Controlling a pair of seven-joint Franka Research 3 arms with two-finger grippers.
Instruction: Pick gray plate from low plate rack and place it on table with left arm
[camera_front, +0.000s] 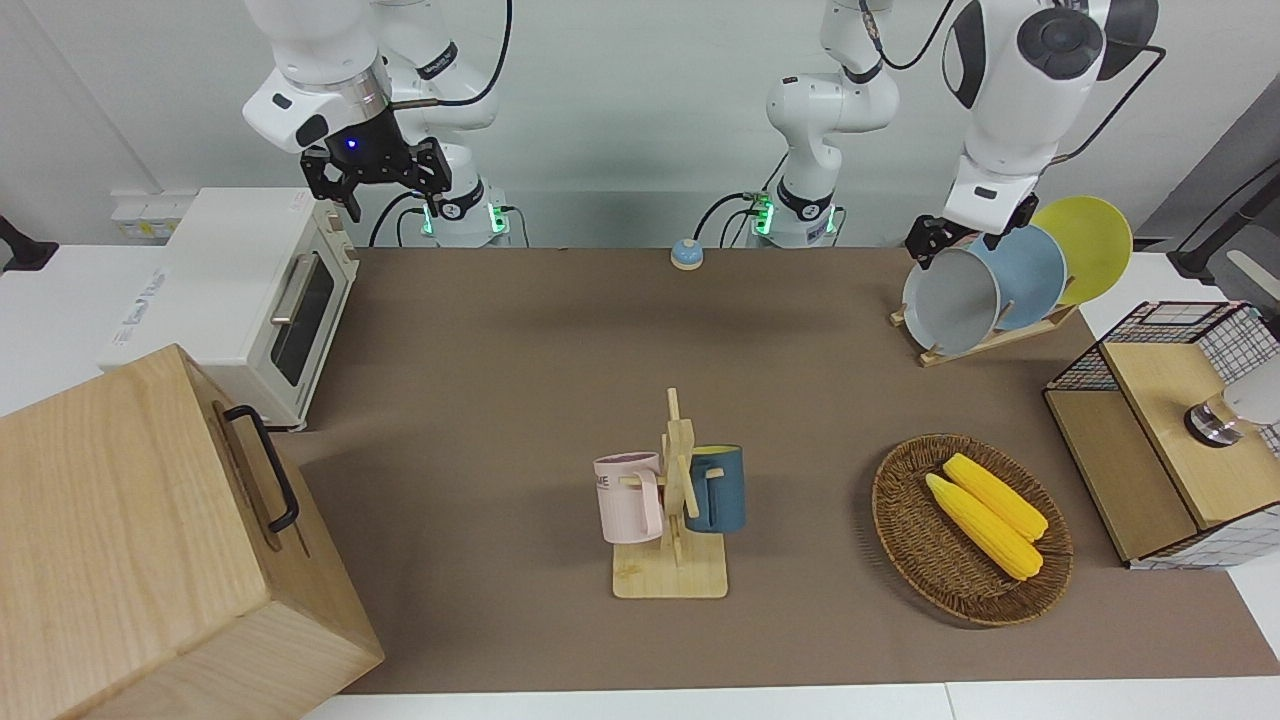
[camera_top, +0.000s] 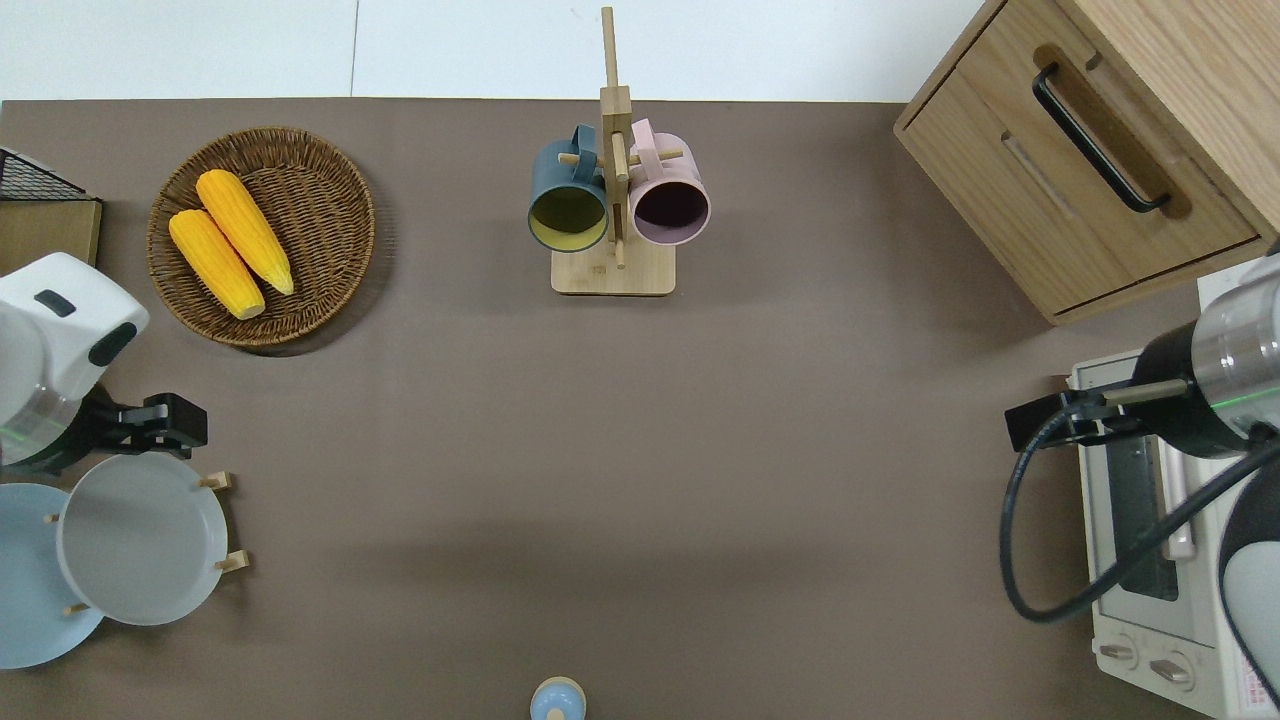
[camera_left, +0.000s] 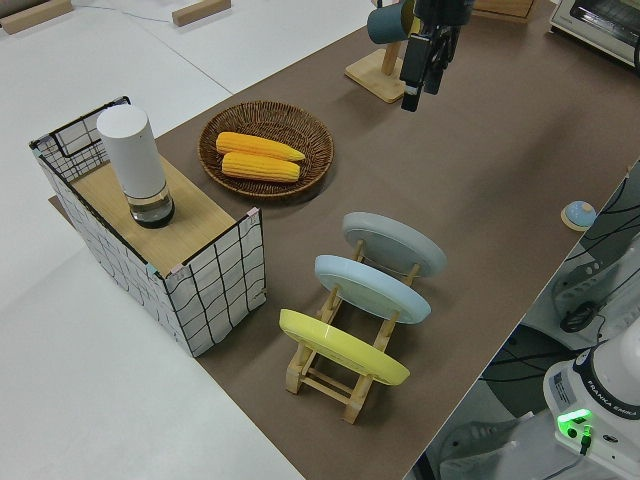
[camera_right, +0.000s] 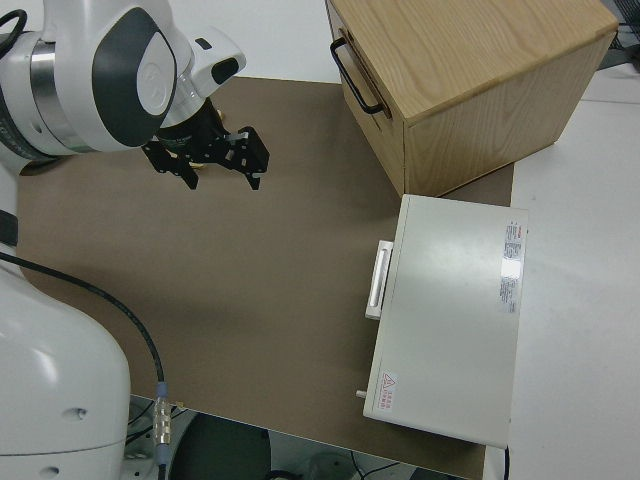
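The gray plate (camera_top: 140, 537) leans in the low plate rack (camera_front: 985, 338), foremost so its rim is reachable; the left end effector (camera_top: 160, 424) hovers at that rim, empty; its fingers are wide open; the right arm is parked.

"FRANKA EMIKA" on the robot base (camera_left: 598, 398); small letters on the pink mug (camera_front: 628, 497), too tiny to read.

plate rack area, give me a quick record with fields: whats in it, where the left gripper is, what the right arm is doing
rack: low plate rack on the table, toward the left arm's end
plates in rack: gray plate, light blue plate, yellow plate, all leaning in slots
left gripper: over the gray plate's rim, holding nothing
right arm: parked
gray plate status: not yet picked
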